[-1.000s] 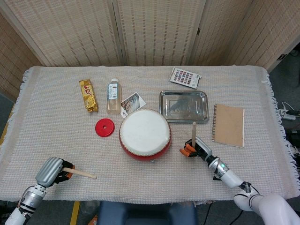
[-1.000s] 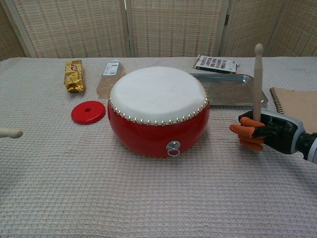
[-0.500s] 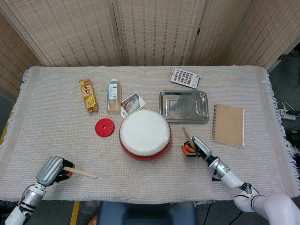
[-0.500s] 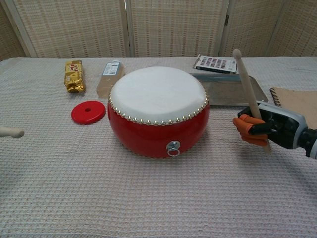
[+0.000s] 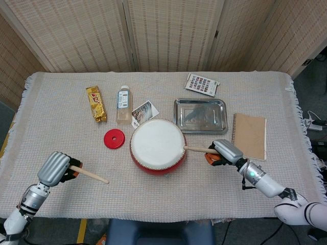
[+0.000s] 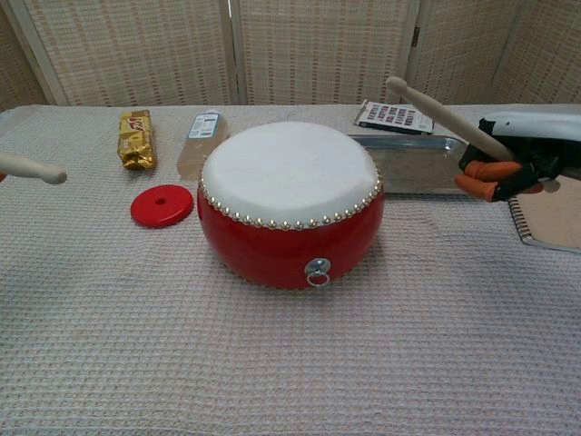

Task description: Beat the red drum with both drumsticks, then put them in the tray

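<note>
Right hand (image 5: pixel 223 151) grips a pale wooden drumstick (image 5: pixel 196 150) tipped toward the round red drum (image 5: pixel 157 146); left hand (image 5: pixel 56 169) grips the other wooden stick (image 5: pixel 92 175), near left.

A staged test room was suggested: a table (image 5: pixel 61 138) covered in woven cloth was set before folding wicker screens (image 5: pixel 168 33), and unrelated small props were spread across it.

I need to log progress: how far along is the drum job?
Done: each hand holds a drumstick, the left hand on the left drumstick, the right hand on the right drumstick. In hand: the right drumstick's tip is raised beside the red drum. Left: beating, then putting both into the tray, which holds neither.
</note>
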You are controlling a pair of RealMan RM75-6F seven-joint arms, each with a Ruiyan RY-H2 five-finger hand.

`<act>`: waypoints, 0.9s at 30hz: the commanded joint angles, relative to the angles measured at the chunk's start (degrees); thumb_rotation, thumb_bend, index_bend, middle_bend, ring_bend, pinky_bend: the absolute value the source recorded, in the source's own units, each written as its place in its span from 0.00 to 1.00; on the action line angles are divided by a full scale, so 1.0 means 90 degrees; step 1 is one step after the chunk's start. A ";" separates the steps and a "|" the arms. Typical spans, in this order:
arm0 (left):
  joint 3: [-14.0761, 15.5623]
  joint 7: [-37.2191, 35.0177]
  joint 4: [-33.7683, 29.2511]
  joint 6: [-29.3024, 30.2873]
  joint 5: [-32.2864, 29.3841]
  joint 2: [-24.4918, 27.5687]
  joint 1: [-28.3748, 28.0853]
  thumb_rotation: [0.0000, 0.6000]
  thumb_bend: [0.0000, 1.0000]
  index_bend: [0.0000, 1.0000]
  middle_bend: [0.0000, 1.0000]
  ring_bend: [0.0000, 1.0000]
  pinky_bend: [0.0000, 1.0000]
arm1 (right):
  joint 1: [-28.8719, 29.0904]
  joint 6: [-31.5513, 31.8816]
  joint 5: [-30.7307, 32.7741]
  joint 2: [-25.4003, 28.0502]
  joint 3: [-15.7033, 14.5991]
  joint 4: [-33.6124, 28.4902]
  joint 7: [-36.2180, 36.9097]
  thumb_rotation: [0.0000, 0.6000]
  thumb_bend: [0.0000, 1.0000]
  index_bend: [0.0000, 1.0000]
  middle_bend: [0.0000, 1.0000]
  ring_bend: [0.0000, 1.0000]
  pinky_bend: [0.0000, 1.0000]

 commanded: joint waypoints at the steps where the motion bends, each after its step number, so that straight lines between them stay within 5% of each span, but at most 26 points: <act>1: -0.0284 0.0299 -0.0238 -0.0365 -0.0314 0.0138 -0.0291 1.00 0.71 1.00 1.00 0.99 1.00 | 0.0818 -0.1366 0.0989 0.1099 0.0620 -0.1043 -0.1501 1.00 0.73 1.00 1.00 1.00 1.00; 9: -0.0782 0.1702 -0.0823 -0.1504 -0.1594 0.0210 -0.0851 1.00 0.71 1.00 1.00 1.00 1.00 | 0.1938 -0.3167 0.2398 0.1076 0.0809 -0.0837 -0.3385 1.00 0.73 1.00 1.00 1.00 1.00; 14: -0.1059 0.2627 -0.1176 -0.1811 -0.2612 0.0147 -0.1069 1.00 0.72 1.00 1.00 1.00 1.00 | 0.2405 -0.3476 0.3263 0.0945 0.0693 -0.0740 -0.4177 1.00 0.73 1.00 1.00 1.00 1.00; 21: -0.1430 0.3512 -0.1416 -0.1719 -0.3883 -0.0183 -0.1357 1.00 0.74 1.00 1.00 1.00 1.00 | 0.2887 -0.3354 0.4383 0.0869 0.0096 -0.0644 -0.5284 1.00 0.73 1.00 1.00 1.00 1.00; 27: -0.1513 0.4169 -0.1499 -0.1494 -0.4298 -0.0500 -0.1615 1.00 0.74 1.00 1.00 1.00 1.00 | 0.3245 -0.3186 0.5243 0.0585 -0.0592 -0.0540 -0.6142 1.00 0.73 1.00 1.00 1.00 1.00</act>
